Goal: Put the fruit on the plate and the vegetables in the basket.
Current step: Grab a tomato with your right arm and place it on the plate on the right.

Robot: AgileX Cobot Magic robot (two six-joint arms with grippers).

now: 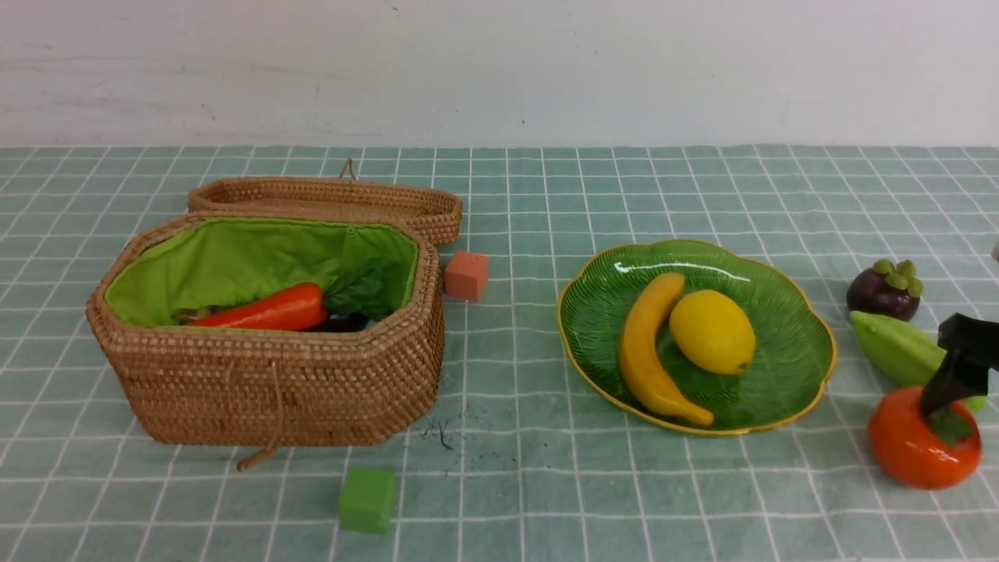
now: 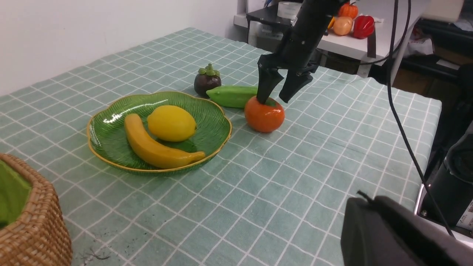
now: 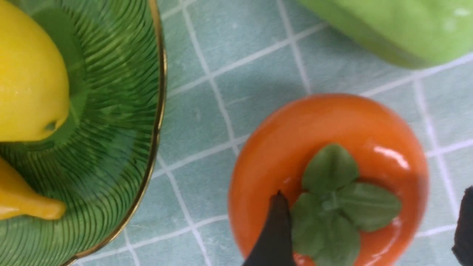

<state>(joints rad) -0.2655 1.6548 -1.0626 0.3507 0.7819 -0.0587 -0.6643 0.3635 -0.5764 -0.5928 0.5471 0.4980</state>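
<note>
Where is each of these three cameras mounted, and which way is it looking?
Front view: between the arms, facing forward at the basket and plate; of the right arm only a dark tip shows.
Left wrist view: on the left arm, looking across the plate at the right arm, its open jaws over the persimmon; its own dark bulk fills a corner.
Right wrist view: on the right arm, looking straight down at the persimmon between its own jaws.
Shared: all show plate and persimmon.

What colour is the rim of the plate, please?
Gold, edging the green plate; it shows best in the right wrist view.
</note>
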